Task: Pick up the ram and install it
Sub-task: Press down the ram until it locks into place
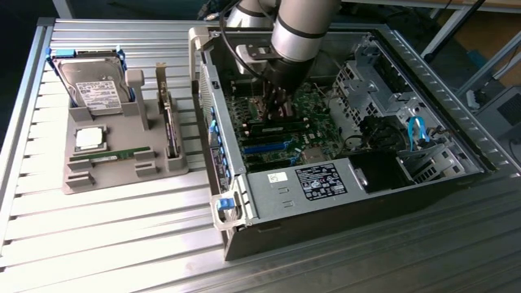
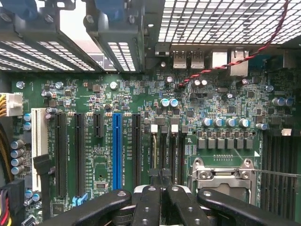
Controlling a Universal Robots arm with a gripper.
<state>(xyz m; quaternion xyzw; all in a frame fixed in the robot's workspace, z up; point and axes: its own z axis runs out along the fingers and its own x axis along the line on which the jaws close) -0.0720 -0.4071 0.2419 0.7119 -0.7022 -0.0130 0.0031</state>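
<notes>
We note the gripper (image 1: 281, 113) down inside the open computer case (image 1: 342, 201), closed fingers over the motherboard (image 2: 141, 103). The drive cage (image 1: 358, 85) crowds the exterior view's right, the case wall (image 1: 213, 110) its left. Slotted table (image 1: 97, 232) beside the grey parts tray (image 1: 114, 165) lies open.

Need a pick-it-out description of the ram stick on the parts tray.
Find the grey tray on the exterior view's left of the open computer case. On it lies the ram: the one long, thin green strip, unlike the square silver chip beside it.
</notes>
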